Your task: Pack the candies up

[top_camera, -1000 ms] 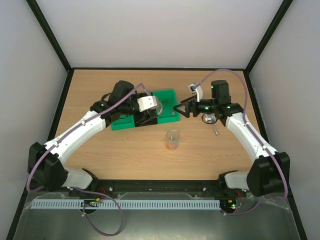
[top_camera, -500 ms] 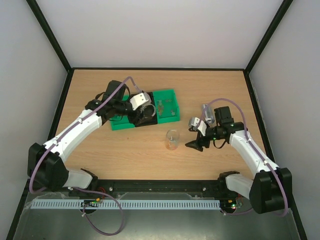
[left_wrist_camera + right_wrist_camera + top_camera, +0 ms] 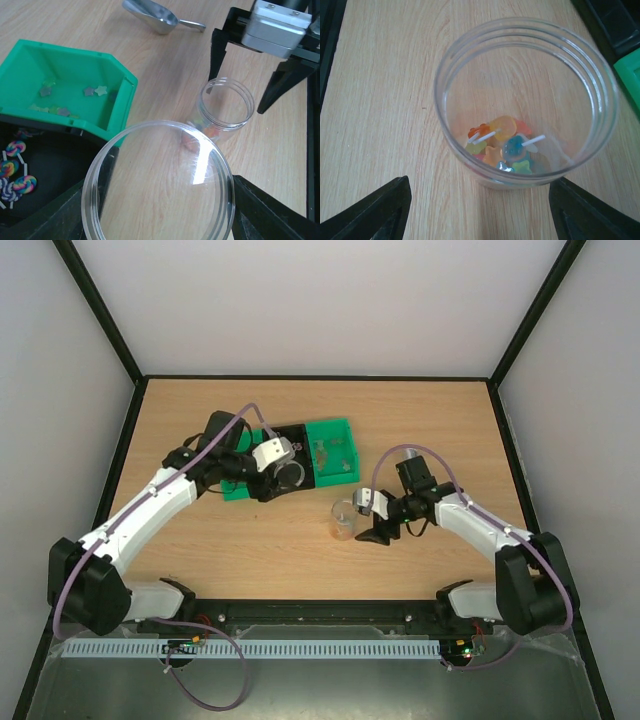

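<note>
Wooden table, both arms reaching in: left arm toward 1 o'clock, right arm toward 9 o'clock. Green bin sits at 12 o'clock from table centre, with a black tray butted against its 9 o'clock side. Left gripper is clamped on a clear round lid, one finger on each edge, lid in the air over the black tray, at 10 o'clock from the jar. Clear plastic jar stands upright and uncapped just at 5 o'clock of table centre. Right gripper is at the jar's 3 o'clock, jaws spread wide, tips flanking the jar wall; can't tell whether they touch it, no grip. Metal scoop lies on the table beyond the jar, at 11 o'clock in the left wrist view, bowl up. Candies: small heap on the jar bottom, orange, blue and green, some with white sticks. A few more, star-shaped, are loose on the green bin's floor. Swirl lollipops are in the black tray.
</note>
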Controlling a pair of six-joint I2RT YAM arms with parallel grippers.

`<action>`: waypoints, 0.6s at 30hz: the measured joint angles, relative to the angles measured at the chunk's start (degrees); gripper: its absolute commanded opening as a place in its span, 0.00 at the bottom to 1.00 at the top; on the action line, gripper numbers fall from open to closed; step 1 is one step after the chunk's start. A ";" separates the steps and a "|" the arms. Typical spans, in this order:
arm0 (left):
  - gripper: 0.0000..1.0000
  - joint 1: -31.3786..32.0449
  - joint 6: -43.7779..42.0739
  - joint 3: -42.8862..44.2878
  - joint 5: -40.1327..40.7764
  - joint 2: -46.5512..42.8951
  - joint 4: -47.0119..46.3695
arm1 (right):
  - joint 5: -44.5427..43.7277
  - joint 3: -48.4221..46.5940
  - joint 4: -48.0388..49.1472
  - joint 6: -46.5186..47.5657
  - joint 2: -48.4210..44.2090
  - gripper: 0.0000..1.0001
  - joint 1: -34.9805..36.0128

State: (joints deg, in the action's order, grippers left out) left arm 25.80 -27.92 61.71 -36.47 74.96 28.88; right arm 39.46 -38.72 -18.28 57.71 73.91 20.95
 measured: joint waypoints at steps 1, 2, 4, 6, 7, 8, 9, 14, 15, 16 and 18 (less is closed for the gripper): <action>0.59 -0.02 -0.24 -0.35 -0.09 -0.26 0.46 | -0.17 -0.02 0.76 -0.33 0.59 0.73 0.57; 0.59 -0.04 -0.46 -0.72 -0.22 -0.55 0.74 | -0.24 -0.04 1.33 -0.57 1.03 0.72 0.94; 0.59 -0.11 -0.83 -1.46 -0.55 -1.09 1.38 | -0.59 -0.11 2.56 -1.44 1.86 0.68 1.99; 0.58 -0.11 -1.03 -2.10 -0.85 -1.57 1.90 | -1.03 -0.11 3.67 -1.99 2.19 0.67 2.86; 0.58 -0.11 -1.07 -2.32 -1.03 -1.73 2.08 | -1.29 -0.11 4.28 -2.45 2.34 0.66 3.58; 0.58 -0.11 -1.11 -2.51 -1.11 -1.86 2.12 | -1.49 -0.11 4.98 -2.89 2.54 0.65 4.39; 0.58 -0.11 -1.18 -2.78 -1.27 -1.99 2.27 | -1.70 -0.11 5.77 -3.32 2.78 0.65 5.27; 0.57 -0.11 -2.45 -3.32 -1.84 -2.25 3.34 | -3.02 -0.11 10.21 -7.10 4.72 0.61 9.84; 0.57 -0.11 -2.93 -3.37 -2.01 -2.25 3.74 | -3.28 -0.13 11.08 -8.09 5.14 0.61 10.71; 0.57 -0.11 -3.69 -3.50 -2.19 -2.29 4.31 | -3.67 -0.24 12.20 -9.44 5.75 0.60 11.96; 0.57 -0.11 -5.29 -3.72 -2.49 -2.58 6.08 | -4.04 -0.46 14.23 -11.85 6.78 0.59 14.08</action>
State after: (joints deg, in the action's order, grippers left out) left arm 25.69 -33.21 58.00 -38.96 72.38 34.96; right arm 35.42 -39.18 -4.05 45.87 80.68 35.03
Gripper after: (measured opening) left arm 0.685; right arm 0.602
